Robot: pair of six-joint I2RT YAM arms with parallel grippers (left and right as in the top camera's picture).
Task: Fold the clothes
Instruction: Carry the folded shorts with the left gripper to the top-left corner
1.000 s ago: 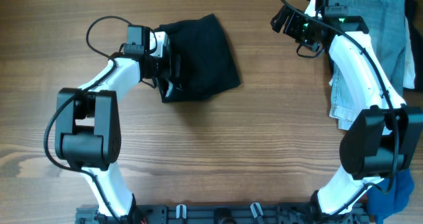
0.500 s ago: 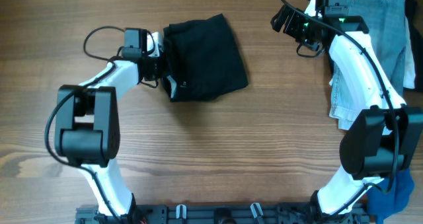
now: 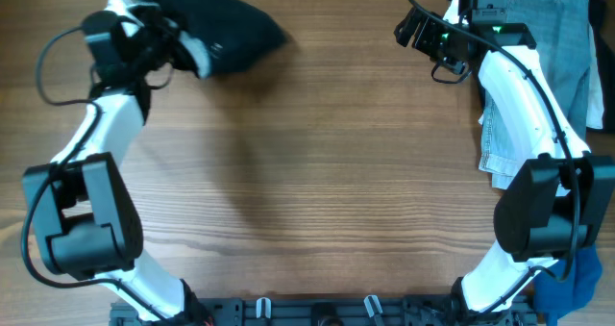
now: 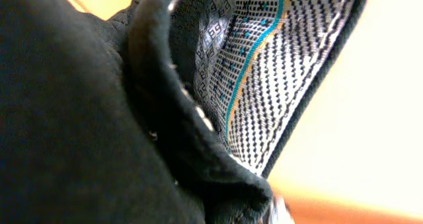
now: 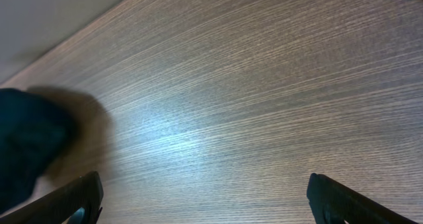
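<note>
Wooden table (image 3: 317, 191) underneath. I see left pincer (image 3: 187, 49) clamped on black shorts (image 3: 226, 28), bunched against its tips, patterned waistband lining (image 4: 264, 85) facing its camera. Right pincer (image 5: 208, 201) spread wide, holding nothing; light-blue jeans (image 3: 553, 28) lie behind it.

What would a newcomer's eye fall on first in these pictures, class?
The bunched black shorts at the far left of the table, held by the left gripper, draw the eye first. In the left wrist view their patterned waistband lining takes up the middle of the frame. Light-blue jeans lie at the right edge.
</note>
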